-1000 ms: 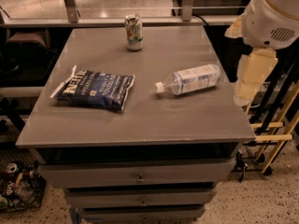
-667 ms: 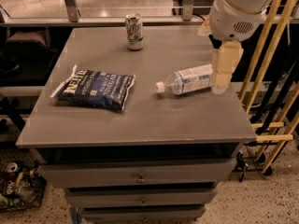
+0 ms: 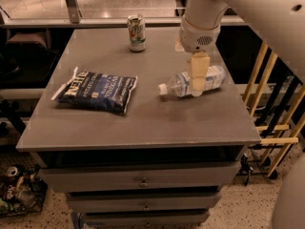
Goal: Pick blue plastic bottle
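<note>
Gripper (image 3: 198,89) hangs over blue plastic bottle (image 3: 177,87) (lying sideways) at table's (image 3: 157,123) 3 o'clock. Open or closed: open.

Matt gripper (image 3: 199,84) over clear plastic bottle (image 3: 177,86)
</note>
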Available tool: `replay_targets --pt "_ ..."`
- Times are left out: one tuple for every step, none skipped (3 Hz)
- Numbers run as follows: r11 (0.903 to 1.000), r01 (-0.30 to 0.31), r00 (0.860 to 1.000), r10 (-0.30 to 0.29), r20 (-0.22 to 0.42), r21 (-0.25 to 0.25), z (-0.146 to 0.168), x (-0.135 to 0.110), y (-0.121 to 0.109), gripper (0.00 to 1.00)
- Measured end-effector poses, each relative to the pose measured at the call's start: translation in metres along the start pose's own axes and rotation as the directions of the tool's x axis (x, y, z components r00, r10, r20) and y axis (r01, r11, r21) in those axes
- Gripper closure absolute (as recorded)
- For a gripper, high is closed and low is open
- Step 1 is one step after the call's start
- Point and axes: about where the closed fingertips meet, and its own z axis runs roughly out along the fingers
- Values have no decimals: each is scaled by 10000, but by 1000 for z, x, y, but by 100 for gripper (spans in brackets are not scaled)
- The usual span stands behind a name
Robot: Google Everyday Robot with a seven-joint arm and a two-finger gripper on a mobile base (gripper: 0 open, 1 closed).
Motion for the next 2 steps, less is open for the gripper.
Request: replay_targets --pt "9995 -37 9997 29 -251 -316 26 8 -7 0" --pt "9987 -136 9991 116 -402 -491 41 17 -9 18"
